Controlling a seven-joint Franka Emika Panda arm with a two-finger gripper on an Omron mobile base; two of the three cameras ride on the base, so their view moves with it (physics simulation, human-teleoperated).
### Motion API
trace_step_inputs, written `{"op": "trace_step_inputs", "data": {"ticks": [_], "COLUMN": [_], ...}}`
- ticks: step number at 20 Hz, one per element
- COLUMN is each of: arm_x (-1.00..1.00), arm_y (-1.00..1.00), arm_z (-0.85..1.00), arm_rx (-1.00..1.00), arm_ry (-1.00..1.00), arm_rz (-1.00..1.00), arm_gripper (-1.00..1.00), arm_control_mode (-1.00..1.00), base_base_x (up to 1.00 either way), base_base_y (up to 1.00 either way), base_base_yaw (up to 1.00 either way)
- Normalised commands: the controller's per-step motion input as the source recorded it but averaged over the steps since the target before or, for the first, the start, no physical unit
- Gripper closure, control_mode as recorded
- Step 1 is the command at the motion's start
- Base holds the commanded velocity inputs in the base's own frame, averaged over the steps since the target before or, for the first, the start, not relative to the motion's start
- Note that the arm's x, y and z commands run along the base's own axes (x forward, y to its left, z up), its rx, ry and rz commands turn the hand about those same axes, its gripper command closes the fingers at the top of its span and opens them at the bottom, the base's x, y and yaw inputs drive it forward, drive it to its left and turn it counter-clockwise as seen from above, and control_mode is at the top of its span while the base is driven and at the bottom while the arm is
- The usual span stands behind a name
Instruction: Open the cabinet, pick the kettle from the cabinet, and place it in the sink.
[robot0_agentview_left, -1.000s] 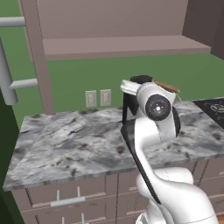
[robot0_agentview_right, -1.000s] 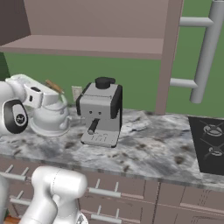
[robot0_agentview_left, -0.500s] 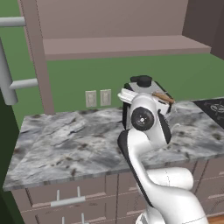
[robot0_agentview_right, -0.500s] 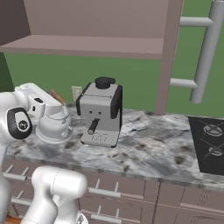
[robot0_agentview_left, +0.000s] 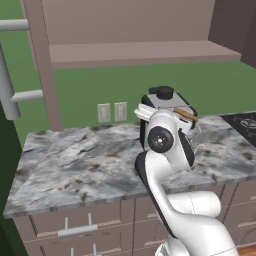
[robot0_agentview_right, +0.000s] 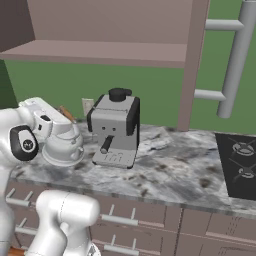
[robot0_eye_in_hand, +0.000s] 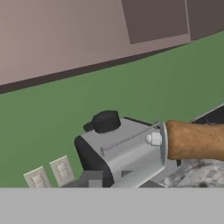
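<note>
My gripper (robot0_agentview_right: 56, 120) is shut on the tan wooden handle of the kettle (robot0_agentview_right: 62, 145), a squat silvery-grey pot hanging low over the marble counter (robot0_agentview_right: 170, 170), left of the coffee machine. In the left base view my forearm hides most of the kettle (robot0_agentview_left: 196, 134); its handle sticks out to the right. The hand view shows that kettle handle (robot0_eye_in_hand: 194, 140) close up, with its silver bracket. The cabinet (robot0_agentview_left: 140, 52) above stands open with a bare shelf, and a long silver bar handle (robot0_agentview_right: 235, 55) shows on its swung-out door. The sink is out of view.
A boxy grey-and-black coffee machine (robot0_agentview_right: 116, 130) stands on the counter just right of the kettle. A black stove top (robot0_agentview_right: 241, 165) lies at the counter's right end. Two wall outlets (robot0_agentview_left: 111, 112) sit on the green wall. Base drawers (robot0_agentview_left: 75, 230) run below the counter.
The arm has brought the kettle down a little toward the counter, and its elbow has swung left and lower. The grip on the handle is unchanged.
</note>
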Motion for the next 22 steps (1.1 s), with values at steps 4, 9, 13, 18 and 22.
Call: {"op": "trace_step_inputs", "data": {"ticks": [4, 9, 13, 18, 22], "arm_x": [0.0, 0.0, 0.0, 0.0, 0.0], "arm_y": [0.0, 0.0, 0.0, 0.0, 0.0], "arm_z": [0.0, 0.0, 0.0, 0.0, 0.0], "arm_rx": [0.0, 0.0, 0.0, 0.0, 0.0], "arm_ry": [0.0, 0.0, 0.0, 0.0, 0.0], "arm_rz": [0.0, 0.0, 0.0, 0.0, 0.0], "arm_gripper": [1.0, 1.0, 1.0, 1.0, 1.0], "arm_control_mode": [-1.0, -1.0, -1.0, 1.0, 1.0], "base_base_x": [0.0, 0.0, 0.0, 0.0, 0.0], "base_base_y": [0.0, 0.0, 0.0, 0.0, 0.0], "base_base_yaw": [0.0, 0.0, 0.0, 0.0, 0.0]}}
